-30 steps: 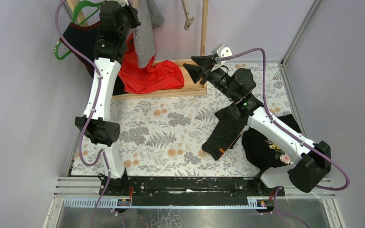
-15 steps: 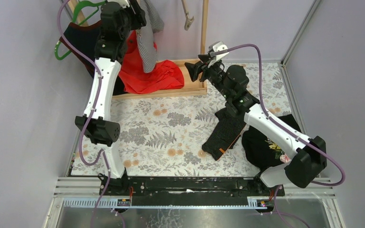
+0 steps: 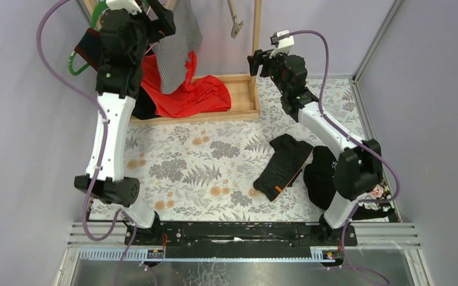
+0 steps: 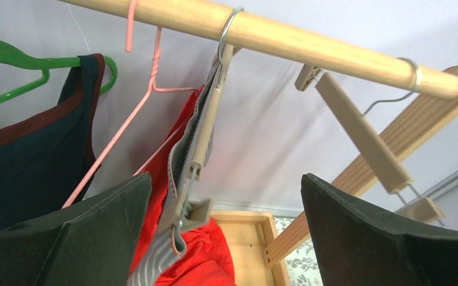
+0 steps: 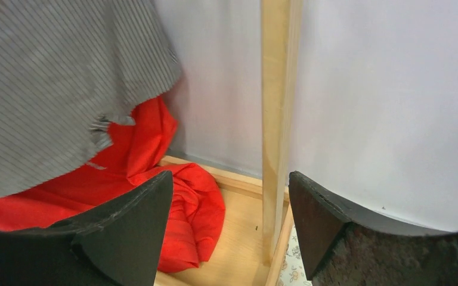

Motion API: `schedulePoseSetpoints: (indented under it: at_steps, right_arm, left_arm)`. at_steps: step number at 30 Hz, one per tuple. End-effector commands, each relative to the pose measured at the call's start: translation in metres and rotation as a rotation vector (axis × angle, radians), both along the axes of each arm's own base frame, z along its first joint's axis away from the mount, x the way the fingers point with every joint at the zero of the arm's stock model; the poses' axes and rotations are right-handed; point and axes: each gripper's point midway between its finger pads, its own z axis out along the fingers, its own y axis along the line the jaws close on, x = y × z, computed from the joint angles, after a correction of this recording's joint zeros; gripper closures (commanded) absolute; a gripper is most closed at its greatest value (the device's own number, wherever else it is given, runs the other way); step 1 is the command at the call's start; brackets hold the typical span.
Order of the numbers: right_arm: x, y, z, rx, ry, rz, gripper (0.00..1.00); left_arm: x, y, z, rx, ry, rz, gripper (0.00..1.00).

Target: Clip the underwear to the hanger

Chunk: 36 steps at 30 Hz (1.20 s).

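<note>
Striped underwear (image 4: 178, 156) hangs from the wooden hanger (image 4: 210, 110) on the far-left rail (image 4: 334, 55). My left end effector (image 4: 225, 182) is spread wide just beside it, and my right end effector (image 5: 229, 179) is spread near the rack post (image 5: 274, 119). The clipping looks finished. Next I should back both arms away without snagging the fabric.

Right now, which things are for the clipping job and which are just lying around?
For the job: striped underwear, clip hanger, wooden rail.
Just around: red cloth, black knitted cloth, green hanger, empty wooden hanger.
</note>
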Motion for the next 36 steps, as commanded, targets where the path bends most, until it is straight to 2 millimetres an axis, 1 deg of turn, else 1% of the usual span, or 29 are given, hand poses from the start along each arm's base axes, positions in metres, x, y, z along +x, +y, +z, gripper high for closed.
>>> schedulePoseSetpoints:
  at_steps: [1, 2, 3, 9, 10, 11, 12, 14, 16, 17, 19, 20, 22, 26, 27, 29, 31, 34, 36]
  right_arm:
    - [0.033, 0.011, 0.011, 0.07, -0.053, 0.065, 0.22]
    - [0.04, 0.015, 0.006, 0.069, -0.045, 0.08, 0.22]
    - [0.047, 0.018, 0.005, 0.072, -0.051, 0.086, 0.22]
    - [0.086, 0.029, -0.007, 0.084, -0.057, 0.064, 0.23]
    - [0.092, 0.03, -0.01, 0.082, -0.057, 0.055, 0.24]
    - [0.101, 0.032, -0.019, 0.077, -0.05, 0.051, 0.25]
    - [0.106, 0.034, -0.021, 0.079, -0.052, 0.047, 0.27]
    - [0.115, 0.036, -0.025, 0.078, -0.052, 0.037, 0.34]
    - [0.122, 0.036, -0.028, 0.068, -0.054, 0.024, 0.4]
    - [0.123, 0.036, -0.029, 0.066, -0.056, 0.021, 0.47]
    - [0.124, 0.037, -0.031, 0.064, -0.056, 0.022, 0.58]
    - [0.124, 0.037, -0.033, 0.063, -0.051, 0.025, 0.62]
    - [0.121, 0.039, -0.035, 0.064, -0.045, 0.036, 0.72]
    - [0.107, 0.048, -0.034, 0.054, -0.051, 0.048, 0.95]
    - [0.104, 0.05, -0.033, 0.045, -0.054, 0.042, 0.99]
    - [0.096, 0.056, -0.028, 0.036, -0.062, 0.04, 1.0]
    - [0.089, 0.063, -0.028, 0.031, -0.057, 0.043, 1.0]
    - [0.077, 0.069, -0.022, 0.034, -0.058, 0.039, 1.0]
    - [0.07, 0.072, -0.018, 0.044, -0.056, 0.038, 1.0]
  left_arm:
    - [-0.03, 0.004, 0.025, -0.06, -0.064, 0.002, 0.05]
    - [-0.036, 0.003, 0.026, -0.071, -0.066, -0.009, 0.04]
    - [-0.044, 0.001, 0.029, -0.085, -0.071, -0.024, 0.04]
    - [-0.072, -0.021, 0.018, -0.161, -0.057, -0.141, 0.04]
    - [-0.076, -0.026, 0.015, -0.173, -0.053, -0.162, 0.05]
    - [-0.081, -0.03, 0.013, -0.188, -0.055, -0.181, 0.05]
    - [-0.084, -0.033, 0.01, -0.201, -0.052, -0.191, 0.05]
    - [-0.091, -0.041, -0.003, -0.217, -0.047, -0.218, 0.05]
    - [-0.096, -0.047, -0.018, -0.231, -0.032, -0.237, 0.05]
    - [-0.098, -0.048, -0.026, -0.239, -0.022, -0.241, 0.05]
    - [-0.103, -0.05, -0.038, -0.254, -0.015, -0.247, 0.05]
    - [-0.103, -0.052, -0.048, -0.261, 0.001, -0.252, 0.05]
    - [-0.104, -0.057, -0.058, -0.266, 0.02, -0.265, 0.05]
    - [-0.105, -0.072, -0.074, -0.265, 0.051, -0.303, 0.05]
    - [-0.105, -0.077, -0.077, -0.264, 0.061, -0.315, 0.05]
    - [-0.103, -0.085, -0.082, -0.261, 0.075, -0.332, 0.05]
    - [-0.102, -0.091, -0.084, -0.259, 0.081, -0.342, 0.05]
    - [-0.102, -0.099, -0.079, -0.255, 0.075, -0.36, 0.05]
    - [-0.102, -0.103, -0.071, -0.253, 0.063, -0.376, 0.04]
